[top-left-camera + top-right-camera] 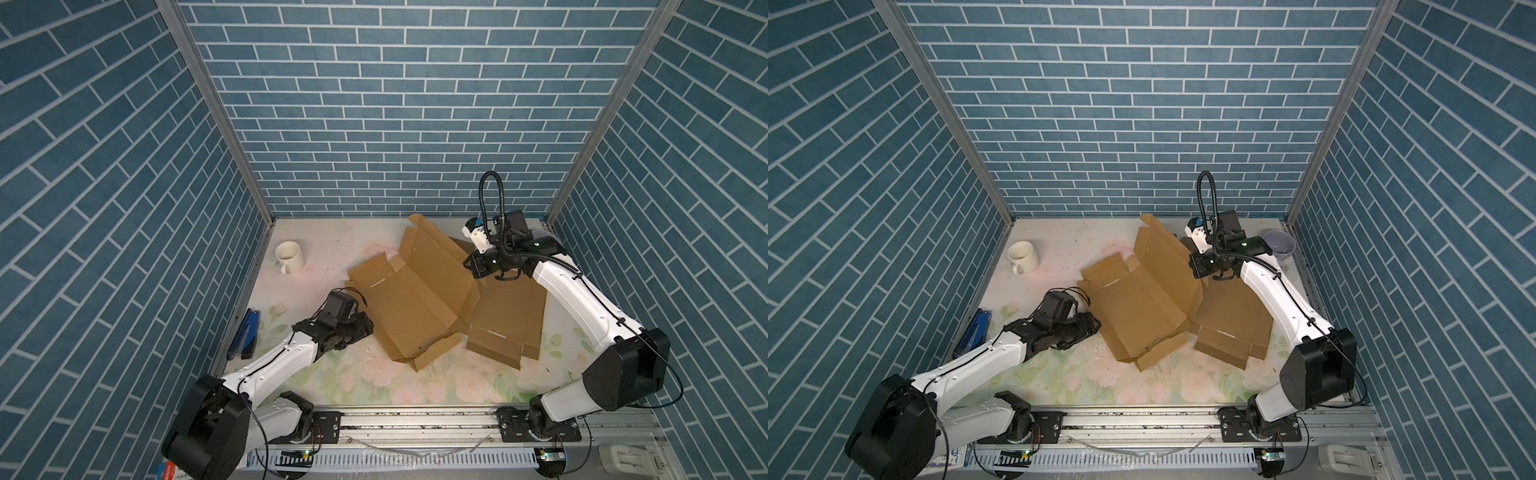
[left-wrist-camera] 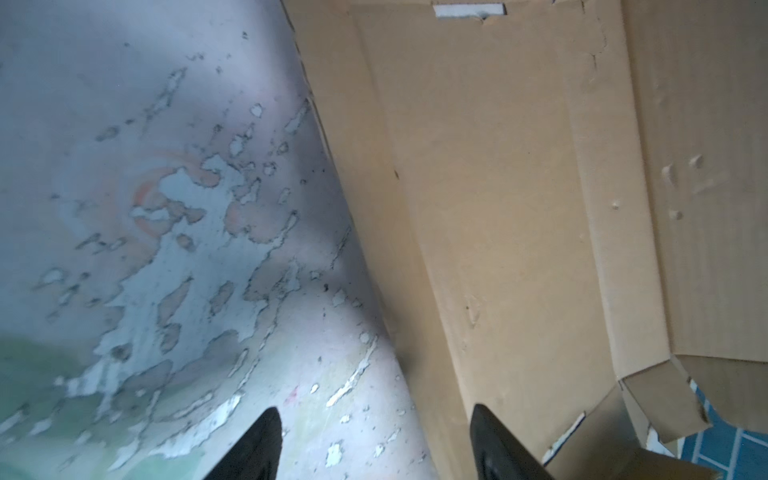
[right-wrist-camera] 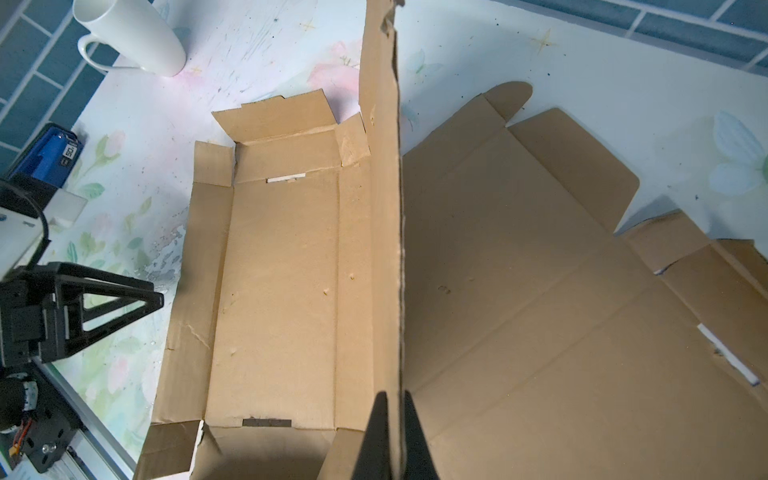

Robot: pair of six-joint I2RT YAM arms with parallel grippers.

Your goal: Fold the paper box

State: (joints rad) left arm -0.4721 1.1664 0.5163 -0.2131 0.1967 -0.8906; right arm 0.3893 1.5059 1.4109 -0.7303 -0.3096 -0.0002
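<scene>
In both top views I see the brown corrugated cardboard box (image 1: 415, 299) (image 1: 1142, 303) lying unfolded in the middle and right of the floral-printed tabletop (image 1: 353, 374). One long panel is raised upright; the rest is flat or only slightly lifted. My right gripper (image 1: 473, 268) (image 1: 1196, 268) sits at the top edge of that raised panel. My left gripper (image 1: 365, 324) (image 1: 1094, 324) is low, just beside the box's left edge. A white ceramic mug (image 1: 289, 256) stands well apart at the far left, and a blue-and-black handheld tool (image 1: 245, 332) lies along the left wall. In a top view a pale lilac cup (image 1: 1281, 245) shows behind the right arm.

On the left wrist camera, the left gripper (image 2: 376, 444) has its two black fingers spread wide and clamps nothing. One finger is over the worn tabletop (image 2: 166, 208), the other over the box (image 2: 498, 208). I cannot tell if either one touches.

On the right wrist camera, the right gripper (image 3: 399, 436) is pinched tight on the thin edge of the box's (image 3: 282, 291) upright panel, which stands between the tray-shaped section and the flat section. The mug (image 3: 137, 33) and the tool (image 3: 45, 158) lie beyond.
</scene>
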